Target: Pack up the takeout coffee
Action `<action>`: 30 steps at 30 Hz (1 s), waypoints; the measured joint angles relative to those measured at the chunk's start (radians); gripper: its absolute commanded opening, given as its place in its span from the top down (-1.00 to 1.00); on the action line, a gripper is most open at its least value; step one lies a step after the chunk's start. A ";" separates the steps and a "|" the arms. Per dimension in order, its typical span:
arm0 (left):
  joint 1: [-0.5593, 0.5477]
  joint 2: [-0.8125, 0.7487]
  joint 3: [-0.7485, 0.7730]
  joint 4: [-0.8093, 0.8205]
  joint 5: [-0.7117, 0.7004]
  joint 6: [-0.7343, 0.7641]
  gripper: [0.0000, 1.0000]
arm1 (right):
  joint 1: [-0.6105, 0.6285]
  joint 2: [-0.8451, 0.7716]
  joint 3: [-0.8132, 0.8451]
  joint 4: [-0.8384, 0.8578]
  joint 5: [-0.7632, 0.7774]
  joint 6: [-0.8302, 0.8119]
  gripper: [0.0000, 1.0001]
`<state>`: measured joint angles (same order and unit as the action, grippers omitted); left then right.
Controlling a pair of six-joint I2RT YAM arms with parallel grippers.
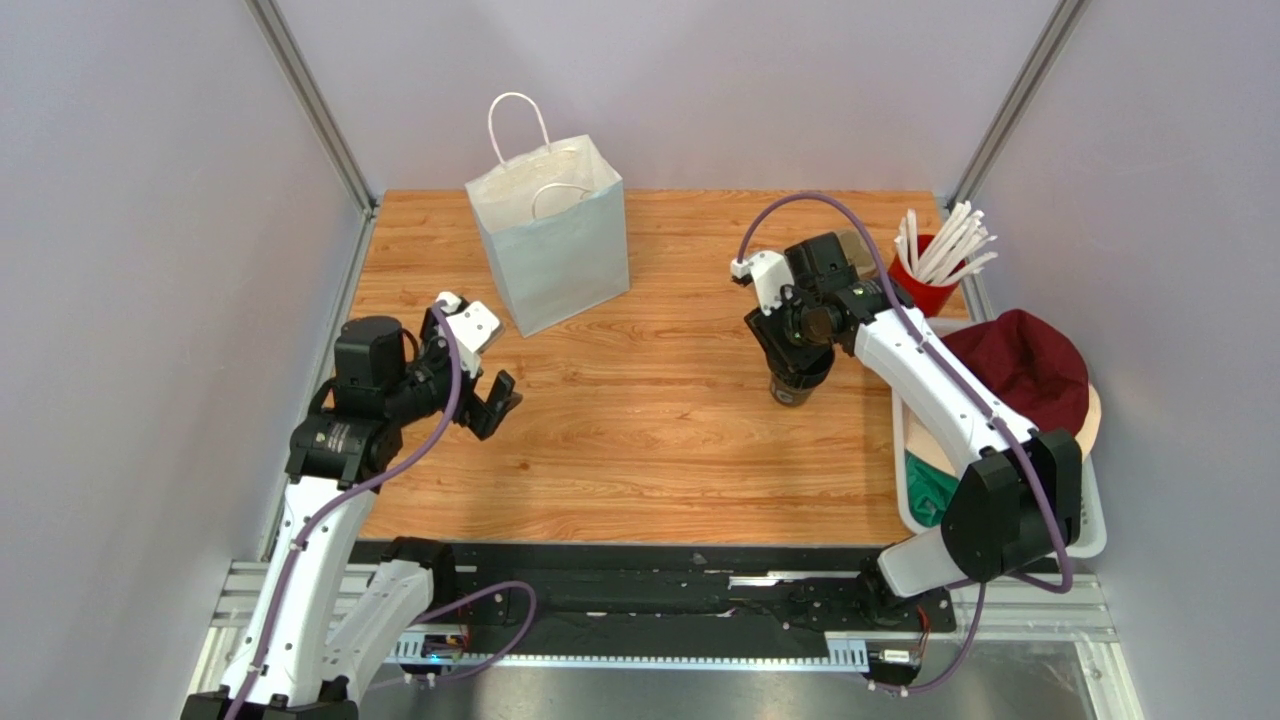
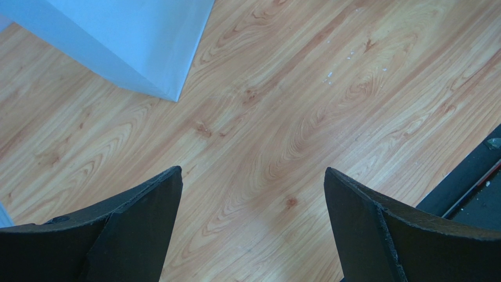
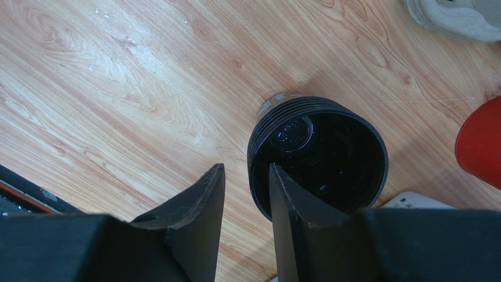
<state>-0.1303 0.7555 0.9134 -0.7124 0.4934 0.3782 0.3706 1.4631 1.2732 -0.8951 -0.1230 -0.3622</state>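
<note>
The takeout coffee (image 1: 796,390), a small black cup with an open top (image 3: 329,153), stands on the wooden table right of centre. My right gripper (image 1: 793,369) hangs over it. In the right wrist view the right gripper (image 3: 247,167) straddles the cup's near-left wall, one finger inside the cup and one outside. The jaws are narrow, and a strip of table still shows between the outer finger and the wall. My left gripper (image 1: 489,405) is wide open over bare wood (image 2: 253,176) with nothing between its fingers. It is just in front of the white paper bag (image 1: 552,240), whose lower corner (image 2: 129,41) shows close by.
A red cup of white straws (image 1: 929,270) stands at the back right, its red side (image 3: 482,141) close to the black cup. A white bin (image 1: 906,480) at the right edge holds a dark red cap (image 1: 1029,368) and other cloth items. Grey walls enclose the table.
</note>
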 measured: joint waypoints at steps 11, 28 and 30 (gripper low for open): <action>0.000 0.014 -0.017 0.007 -0.005 -0.010 -0.97 | 0.000 0.013 0.000 0.003 0.022 0.003 0.36; 0.000 0.024 -0.018 0.008 -0.005 -0.010 -0.97 | 0.000 0.028 -0.001 0.005 0.028 0.004 0.62; 0.000 0.025 -0.018 0.007 -0.005 -0.010 -0.97 | -0.001 0.028 -0.001 0.006 0.028 0.005 0.63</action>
<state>-0.1303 0.7807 0.8951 -0.7052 0.4885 0.3683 0.3695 1.4910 1.2720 -0.8890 -0.0952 -0.3576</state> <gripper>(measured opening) 0.986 0.197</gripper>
